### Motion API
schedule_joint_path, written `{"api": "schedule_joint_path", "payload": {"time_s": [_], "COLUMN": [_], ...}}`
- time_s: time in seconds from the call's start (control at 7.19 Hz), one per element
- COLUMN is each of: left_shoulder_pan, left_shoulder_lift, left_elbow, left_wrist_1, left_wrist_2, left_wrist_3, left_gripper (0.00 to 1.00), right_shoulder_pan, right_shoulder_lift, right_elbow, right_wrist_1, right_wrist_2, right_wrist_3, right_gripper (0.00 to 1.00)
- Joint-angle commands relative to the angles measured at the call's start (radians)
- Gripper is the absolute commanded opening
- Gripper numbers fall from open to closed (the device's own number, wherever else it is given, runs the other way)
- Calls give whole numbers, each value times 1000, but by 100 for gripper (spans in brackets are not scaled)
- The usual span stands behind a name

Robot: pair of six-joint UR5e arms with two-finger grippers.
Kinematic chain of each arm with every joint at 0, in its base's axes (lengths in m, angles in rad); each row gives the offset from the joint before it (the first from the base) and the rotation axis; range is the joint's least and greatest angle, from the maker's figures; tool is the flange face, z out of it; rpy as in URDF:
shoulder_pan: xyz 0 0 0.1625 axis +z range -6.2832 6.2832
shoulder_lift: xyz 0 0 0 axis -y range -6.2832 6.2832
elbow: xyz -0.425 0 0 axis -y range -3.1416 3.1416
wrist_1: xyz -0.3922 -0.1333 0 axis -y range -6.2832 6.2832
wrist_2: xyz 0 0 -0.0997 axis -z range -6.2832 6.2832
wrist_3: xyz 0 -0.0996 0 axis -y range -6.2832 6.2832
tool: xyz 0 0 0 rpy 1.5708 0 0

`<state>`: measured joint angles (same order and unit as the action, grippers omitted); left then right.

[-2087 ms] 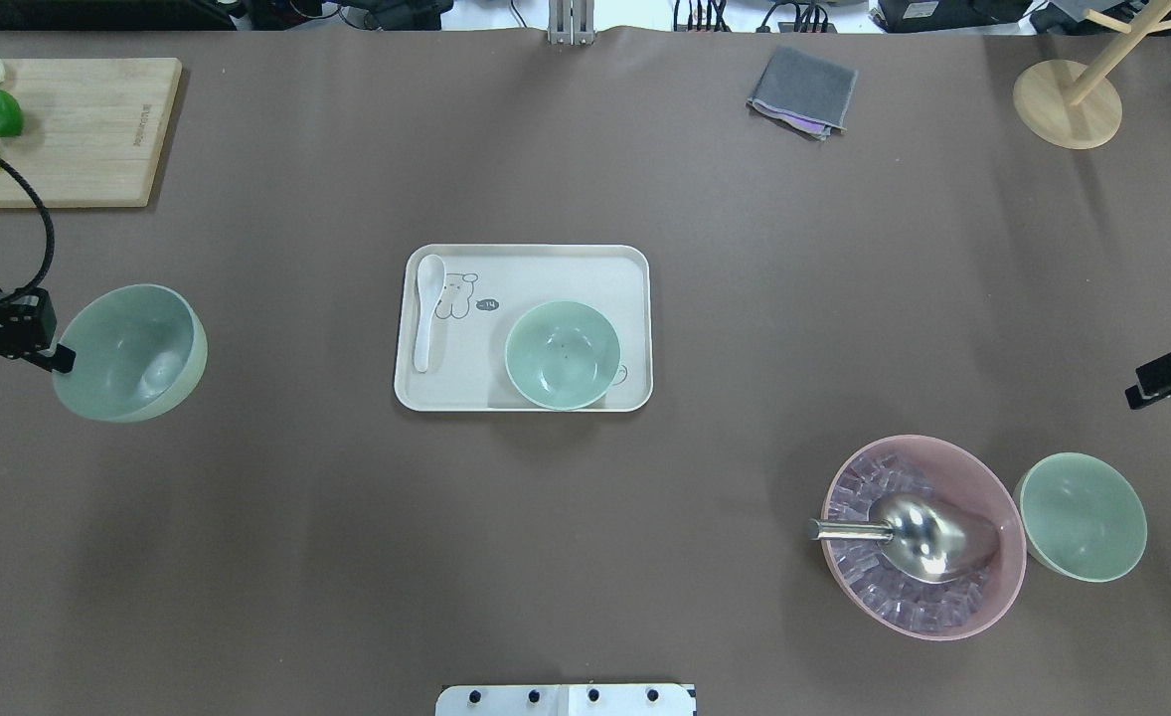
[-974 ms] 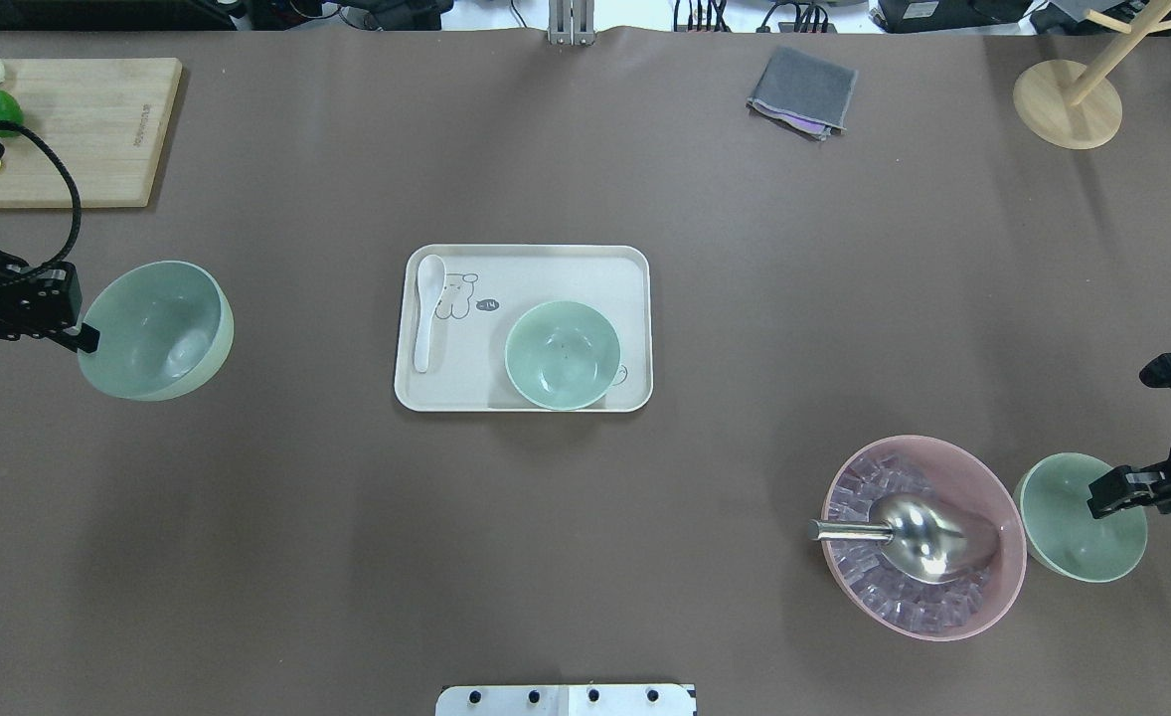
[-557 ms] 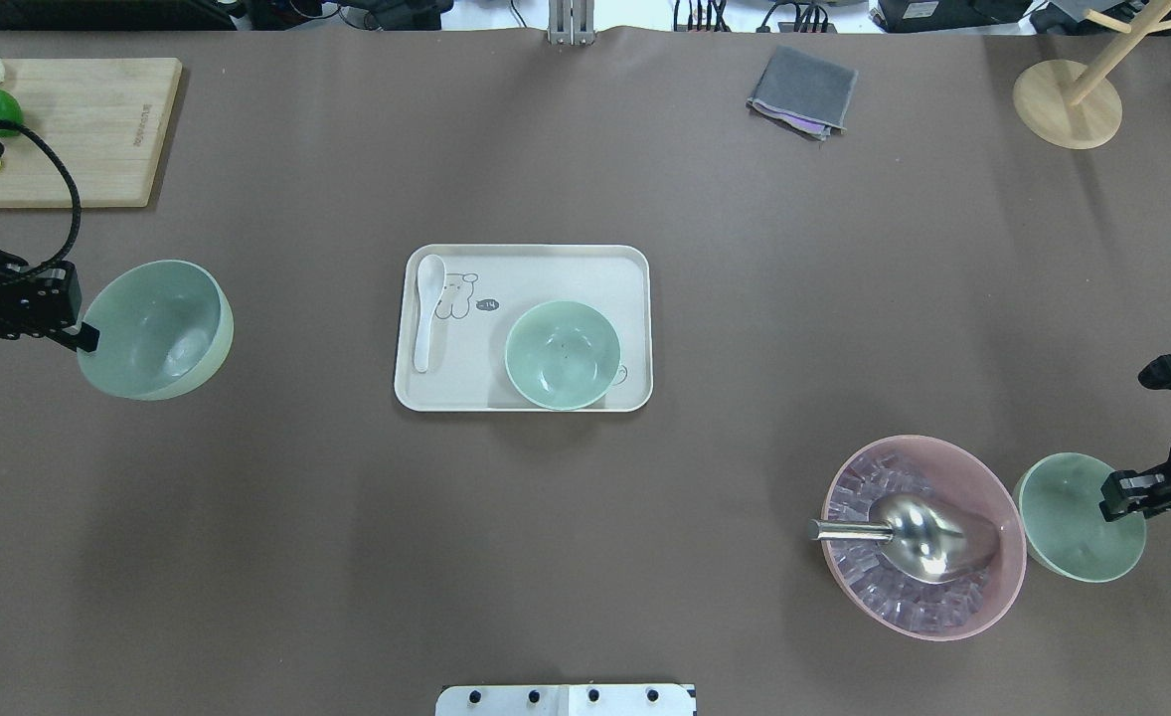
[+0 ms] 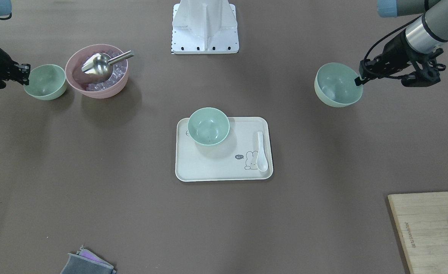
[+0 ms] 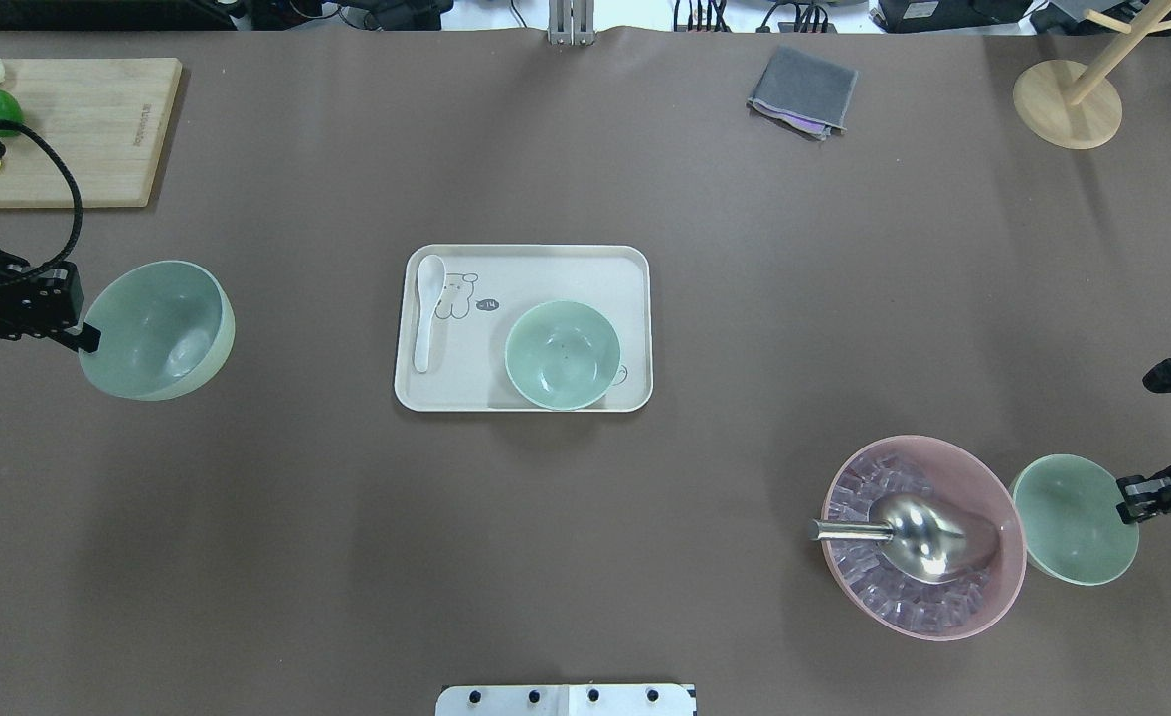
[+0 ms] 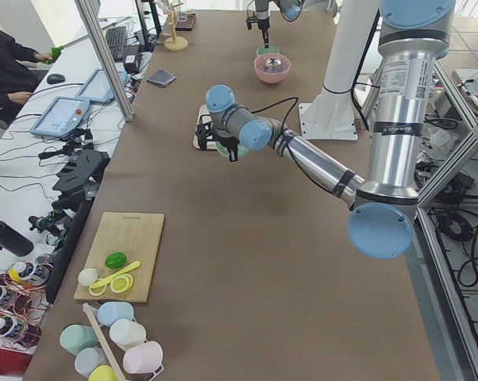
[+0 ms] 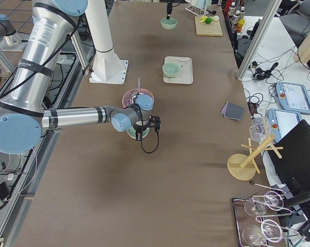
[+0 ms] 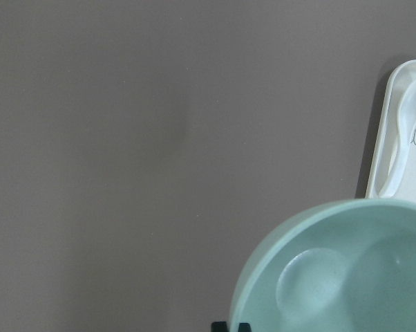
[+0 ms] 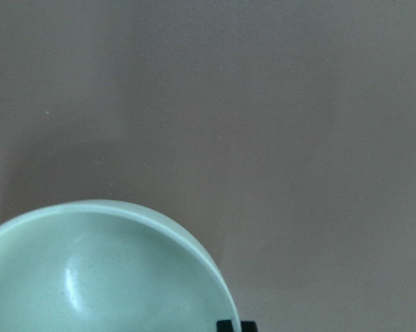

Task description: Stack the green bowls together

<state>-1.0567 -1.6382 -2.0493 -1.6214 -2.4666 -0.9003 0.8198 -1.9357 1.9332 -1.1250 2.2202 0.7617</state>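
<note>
Three pale green bowls. One green bowl [image 5: 156,330] hangs above the table at the left, and my left gripper [image 5: 88,338] is shut on its rim; it fills the lower right corner of the left wrist view [image 8: 346,277]. A second green bowl [image 5: 562,355] stands on the white tray [image 5: 546,264] at the centre. The third green bowl [image 5: 1073,517] sits at the right against the pink bowl [image 5: 923,597]. My right gripper [image 5: 1129,500] is shut on its outer rim, as the right wrist view [image 9: 90,277] shows. In the front view the held bowl [image 4: 338,90] is on the right.
The pink bowl holds ice cubes and a metal scoop [image 5: 919,535]. A white spoon [image 5: 426,308] lies on the tray. A cutting board [image 5: 79,129] with fruit is far left, a grey cloth [image 5: 802,89] and a wooden stand [image 5: 1068,99] at the far edge.
My right gripper came in from the table's edge onto the right bowl's rim; that bowl shifted slightly toward the pink bowl. My left gripper carried its bowl a little forward and right, then held still.
</note>
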Motion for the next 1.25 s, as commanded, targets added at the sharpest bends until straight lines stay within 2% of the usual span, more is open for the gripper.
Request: {"api": "schedule_joint_path", "payload": {"time_s": [0.0,0.14,0.28,0.42,0.7,0.83,0.97,1.11], "left_shoulder_pan": [0,1,4,12,151,215,268,305], "left_shoulder_lift": [-3,-5,-11,-64,-197,-294,-399,-478], "left_elbow": [0,3,6,20,40,61,78,122], "left_wrist_1": [0,0,0,2,2,33,119,153], "left_wrist_2": [0,2,11,27,66,104,145,228], "left_wrist_3": [-2,-2,-3,-61,-274,-370,-425,-439], "left_gripper": [0,0,0,0,0,0,0,0], "right_shoulder_pan": [62,159,235,289,346,367,381,384], "right_shoulder_lift": [-6,-18,-17,-12,4,65,86,89], "right_elbow": [3,0,0,-2,-5,1,3,3], "right_wrist_1": [52,74,68,60,28,-69,-97,-98], "right_wrist_2": [74,184,222,230,249,250,250,248], "right_wrist_3": [-2,-15,-57,-62,-62,-62,-62,-62], "right_gripper": [0,0,0,0,0,0,0,0]}}
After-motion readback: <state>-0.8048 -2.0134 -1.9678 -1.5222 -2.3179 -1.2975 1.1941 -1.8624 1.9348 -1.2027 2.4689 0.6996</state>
